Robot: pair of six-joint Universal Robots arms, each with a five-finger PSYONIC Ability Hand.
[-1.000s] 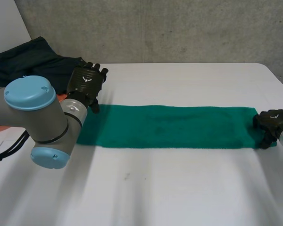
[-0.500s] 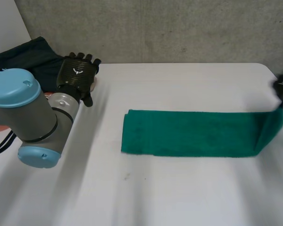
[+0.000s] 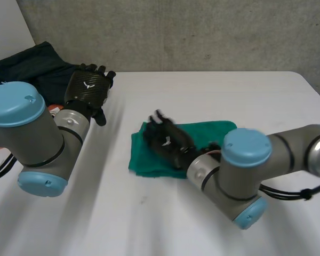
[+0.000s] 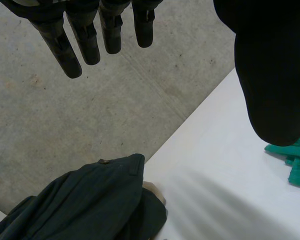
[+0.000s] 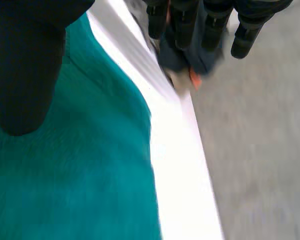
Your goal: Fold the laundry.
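Fingers of right hand (image 3: 168, 143) spread, empty, over green towel (image 3: 143, 159), long axis left-right, left hand (image 3: 87, 90) straight-fingered, empty

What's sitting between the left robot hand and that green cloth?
Nothing: in the head view, just bare white table separates the left robot hand from the green cloth.

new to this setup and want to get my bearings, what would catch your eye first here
The bright green towel stands out first, lying folded in the middle of the white table, with the right hand spread open over its left end. Next comes the left hand, open and raised off the table near the far left corner, beside a heap of dark clothes.
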